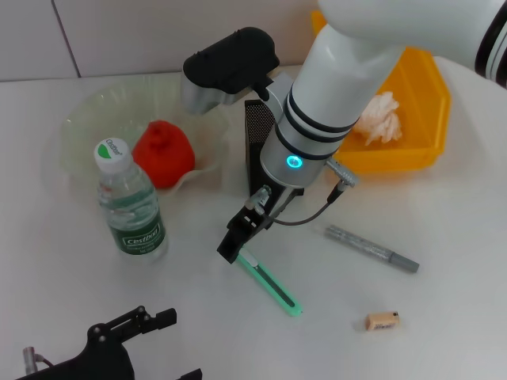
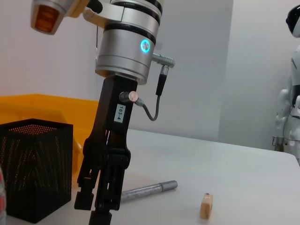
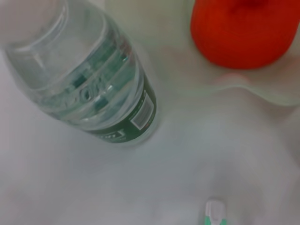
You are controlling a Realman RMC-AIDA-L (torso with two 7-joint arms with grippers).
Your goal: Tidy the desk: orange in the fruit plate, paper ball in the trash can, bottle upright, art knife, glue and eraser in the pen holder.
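Left gripper parked low, state unclear; right gripper over green art knife end, grip unclear

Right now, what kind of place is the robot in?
Probably a robot test lab set up like a desk: a plain white table with a black mesh pen holder, a yellow plastic bin, and another white robot standing behind.

Orange in plate, bottle upright — knife, eraser lying loose
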